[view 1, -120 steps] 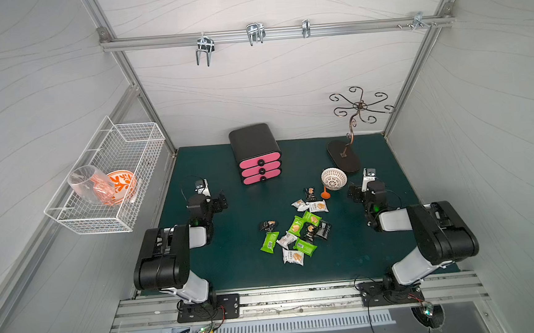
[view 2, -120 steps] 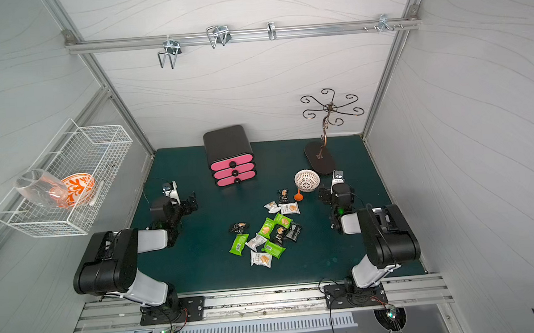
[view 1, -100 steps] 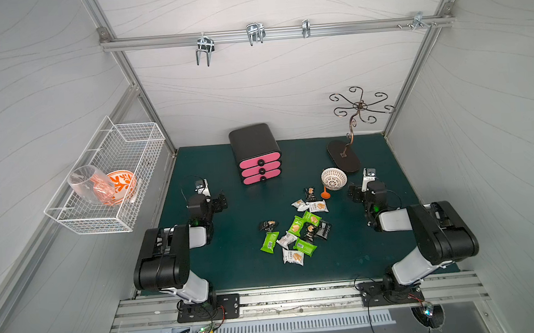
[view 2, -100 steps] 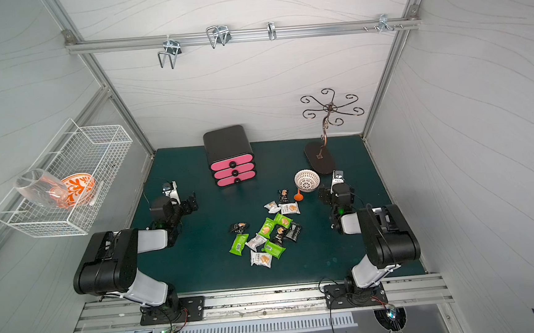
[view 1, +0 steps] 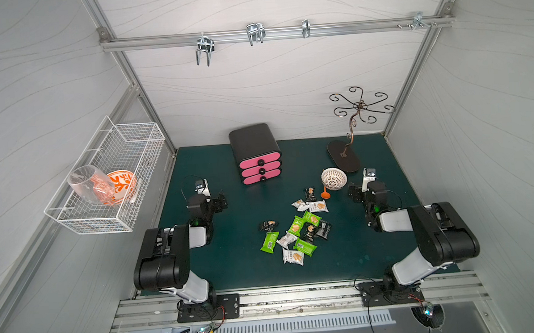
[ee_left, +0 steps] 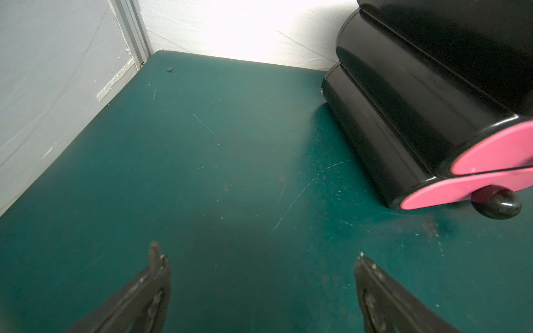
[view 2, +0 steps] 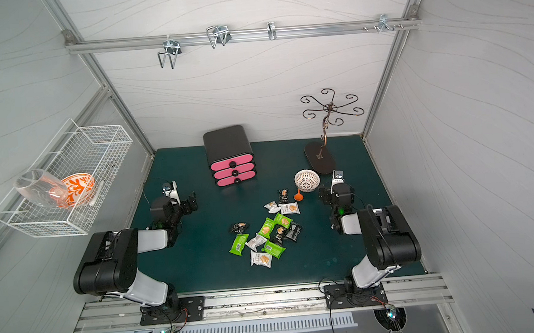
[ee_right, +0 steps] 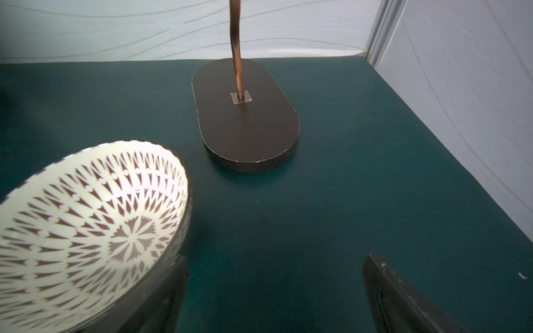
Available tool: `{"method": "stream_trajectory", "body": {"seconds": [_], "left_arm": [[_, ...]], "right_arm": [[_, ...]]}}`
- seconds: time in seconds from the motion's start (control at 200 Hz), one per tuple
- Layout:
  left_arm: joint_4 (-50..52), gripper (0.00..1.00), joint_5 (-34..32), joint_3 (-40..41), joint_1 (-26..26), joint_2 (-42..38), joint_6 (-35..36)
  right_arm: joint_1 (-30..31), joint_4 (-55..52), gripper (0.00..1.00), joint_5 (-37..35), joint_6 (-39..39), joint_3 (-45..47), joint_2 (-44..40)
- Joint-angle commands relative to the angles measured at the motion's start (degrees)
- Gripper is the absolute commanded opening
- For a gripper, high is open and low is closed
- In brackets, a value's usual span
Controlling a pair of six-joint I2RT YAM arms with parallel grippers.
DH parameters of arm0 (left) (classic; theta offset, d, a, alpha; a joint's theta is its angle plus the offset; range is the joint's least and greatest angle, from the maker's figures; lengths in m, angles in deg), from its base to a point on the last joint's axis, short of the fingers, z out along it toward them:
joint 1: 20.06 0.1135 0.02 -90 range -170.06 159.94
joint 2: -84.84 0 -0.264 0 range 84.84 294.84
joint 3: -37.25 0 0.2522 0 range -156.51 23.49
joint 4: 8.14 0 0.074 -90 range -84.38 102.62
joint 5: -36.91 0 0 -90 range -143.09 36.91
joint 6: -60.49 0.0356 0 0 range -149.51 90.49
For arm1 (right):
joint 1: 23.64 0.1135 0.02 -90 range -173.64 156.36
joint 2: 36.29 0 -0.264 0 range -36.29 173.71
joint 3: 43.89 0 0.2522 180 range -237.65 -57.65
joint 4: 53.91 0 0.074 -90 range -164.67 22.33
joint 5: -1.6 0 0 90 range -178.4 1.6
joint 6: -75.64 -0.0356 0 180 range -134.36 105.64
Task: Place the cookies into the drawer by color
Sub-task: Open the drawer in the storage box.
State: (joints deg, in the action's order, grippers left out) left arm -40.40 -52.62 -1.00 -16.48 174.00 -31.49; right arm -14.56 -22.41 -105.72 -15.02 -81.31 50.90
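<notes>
Drawer unit: a black plastic box with three pink drawer fronts and round black knobs point(view 1: 255, 149) is standing at the back of the dark green mat point(view 1: 234, 266), with every drawer sitting shut.
Cookies: about a dozen small pillow packets in green, white and black wrappers point(view 1: 296, 232) are lying loose on the mat in front of the drawer unit, toward its right, well apart from it.
Writing: tan biscuit pictures are showing on some wrappers; the lettering is too small to read.
Left claw point(ee_left: 258, 250): is hovering low over bare mat just left of the drawer unit, fingers spread wide, gripping nothing.
Right claw point(ee_right: 277, 259): is hovering well right of the drawer unit, fingers spread wide, gripping nothing.
Bowl: a white bowl with a dark lattice pattern point(view 1: 334, 178) is sitting between the drawer unit and the right claw.
Stand: a copper wire hook tree on a dark oval base point(view 1: 343, 155) is standing right of the drawer unit.
</notes>
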Motion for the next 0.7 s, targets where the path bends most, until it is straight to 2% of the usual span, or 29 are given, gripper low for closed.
{"method": "stream_trajectory", "body": {"seconds": [0.0, 0.07, 0.13, 0.21, 0.3, 0.405, 0.455, 0.57, 0.63, 0.69], "left_arm": [[-1.20, 1.00, 0.36, 0.00, -0.32, -0.31, 0.13], [-1.18, 1.00, 0.33, -0.01, -0.32, -0.26, 0.14], [-1.11, 1.00, 0.36, -0.08, -0.33, -0.26, 0.20], [-1.09, 1.00, -0.67, -0.08, -0.34, -0.18, -0.37], [-2.27, 1.00, -0.99, 0.77, 0.32, -0.40, -1.36], [-2.59, 1.00, -1.31, 1.03, 0.42, -0.70, -1.57], [-3.58, 1.00, -3.68, 1.43, 0.43, -1.75, -2.39], [4.25, 1.00, -9.50, 2.67, -1.06, -13.37, -2.73], [13.76, 1.00, -14.05, 0.69, -2.07, -19.50, -7.61], [32.00, 1.00, -15.94, -5.19, -2.25, -25.16, -16.87]], "right_arm": [[4.63, -15.28, 0.99, -3.76, 1.58, -2.60, -12.71], [5.65, -39.45, 0.99, -5.75, -10.41, -9.42, -23.10], [5.62, -53.39, 0.99, -2.57, -21.58, -13.44, -29.83], [6.65, -61.63, 0.95, 6.64, -29.71, -15.17, -37.26], [10.81, -66.67, 0.89, 10.17, -36.81, -16.12, -42.30], [17.33, -69.27, 0.84, 13.42, -40.15, -18.29, -42.85], [19.76, -69.37, 0.83, 16.36, -41.07, -19.36, -41.27], [24.31, -70.79, 0.83, 21.58, -41.87, -23.93, -35.47], [26.77, -72.01, 0.84, 21.47, -39.69, -27.16, -32.50], [27.92, -73.44, 0.86, 21.03, -37.60, -30.29, -30.07]]}}
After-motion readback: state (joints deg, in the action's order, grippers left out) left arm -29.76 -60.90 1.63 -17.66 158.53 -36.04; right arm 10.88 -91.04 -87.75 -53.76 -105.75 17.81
